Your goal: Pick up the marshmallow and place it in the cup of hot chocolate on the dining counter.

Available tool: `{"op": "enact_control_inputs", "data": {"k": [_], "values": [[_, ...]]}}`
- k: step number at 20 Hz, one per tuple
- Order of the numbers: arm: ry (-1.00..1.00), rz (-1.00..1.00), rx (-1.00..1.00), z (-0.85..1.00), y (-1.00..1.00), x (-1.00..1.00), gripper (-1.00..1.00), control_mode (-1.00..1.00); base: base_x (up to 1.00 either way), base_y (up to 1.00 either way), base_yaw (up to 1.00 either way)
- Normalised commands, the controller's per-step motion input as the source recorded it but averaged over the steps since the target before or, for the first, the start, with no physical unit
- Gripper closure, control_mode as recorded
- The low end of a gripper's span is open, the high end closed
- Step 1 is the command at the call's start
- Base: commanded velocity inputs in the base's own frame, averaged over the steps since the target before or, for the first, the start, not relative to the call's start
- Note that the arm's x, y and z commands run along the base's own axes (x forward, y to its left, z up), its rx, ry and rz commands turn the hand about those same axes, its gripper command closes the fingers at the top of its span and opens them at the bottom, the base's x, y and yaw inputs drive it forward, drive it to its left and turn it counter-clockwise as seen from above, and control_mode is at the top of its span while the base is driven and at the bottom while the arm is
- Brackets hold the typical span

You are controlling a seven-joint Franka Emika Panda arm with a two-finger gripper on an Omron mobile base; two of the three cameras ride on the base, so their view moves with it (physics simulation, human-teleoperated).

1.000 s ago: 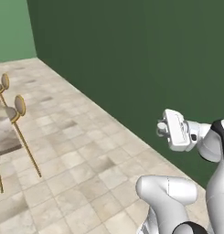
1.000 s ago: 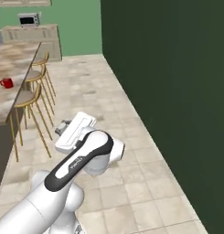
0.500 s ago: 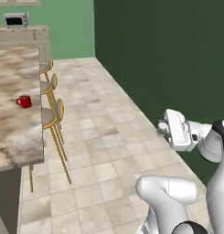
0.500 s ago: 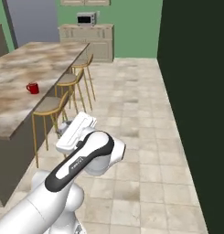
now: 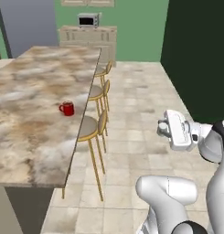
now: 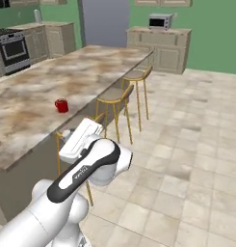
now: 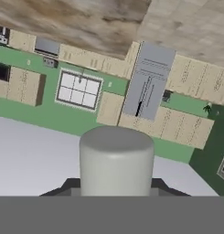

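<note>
Base view swung since earlier: dining counter (image 5: 35, 114), cup of hot chocolate (image 5: 66, 108) nearer.

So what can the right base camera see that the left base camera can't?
Right base view: a black-and-silver stove set among pale cabinets at the far left. Left base view: a dark green wall on the right side. Both: the small red mug standing on the beige-brown marbled counter, the gold-legged stools along its edge, the silver microwave on the far cabinets, and a tall grey panel beside it.
</note>
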Motion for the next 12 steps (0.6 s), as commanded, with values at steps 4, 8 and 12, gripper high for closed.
{"op": "enact_control_inputs", "data": {"k": [4,8,12], "values": [[0.0,0.0,0.0,0.0,0.0,0.0,1.0,1.0,1.0,-0.45,0.62],[0.0,0.0,0.0,0.0,0.0,0.0,1.0,1.0,0.92,-0.46,0.67],[0.0,0.0,0.0,0.0,0.0,0.0,1.0,1.0,0.8,-0.46,0.71]]}}
